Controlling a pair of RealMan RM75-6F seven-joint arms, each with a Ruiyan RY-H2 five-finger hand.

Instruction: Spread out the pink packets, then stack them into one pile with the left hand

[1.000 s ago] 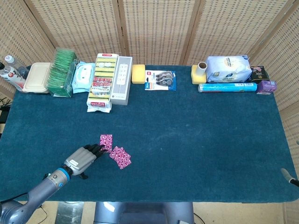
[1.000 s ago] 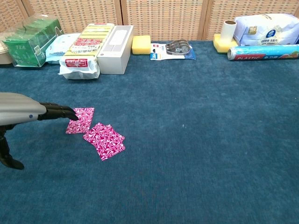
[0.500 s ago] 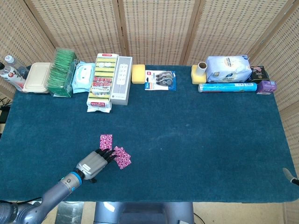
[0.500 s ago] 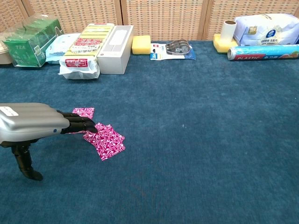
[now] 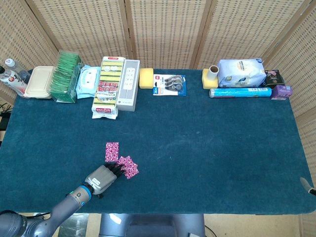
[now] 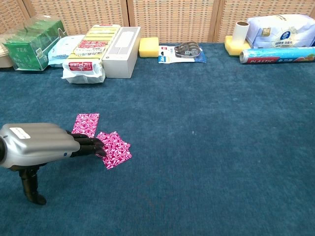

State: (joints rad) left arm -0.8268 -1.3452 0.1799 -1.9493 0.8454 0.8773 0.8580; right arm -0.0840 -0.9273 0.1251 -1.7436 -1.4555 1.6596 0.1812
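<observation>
The left hand point(image 6: 47, 145) lies low on the table point(image 5: 207, 143), dark fingertips point(image 6: 93, 146) resting on the near edge of overlapped pink packets point(image 6: 114, 148), holding nothing. A single packet point(image 6: 85, 124) lies just behind them. The sachets look thin, light and limp, likely to slide on the blue cloth; press flat or pinch an edge. Boxes point(image 5: 129, 84) and bags point(image 5: 241, 71) line the far side, well apart. The right hand is just in view at the right edge.

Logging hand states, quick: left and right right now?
Left hand: fingertips on the overlapping pink packets, open, holding nothing.
Right hand: just in view at the right edge, above the table.
</observation>
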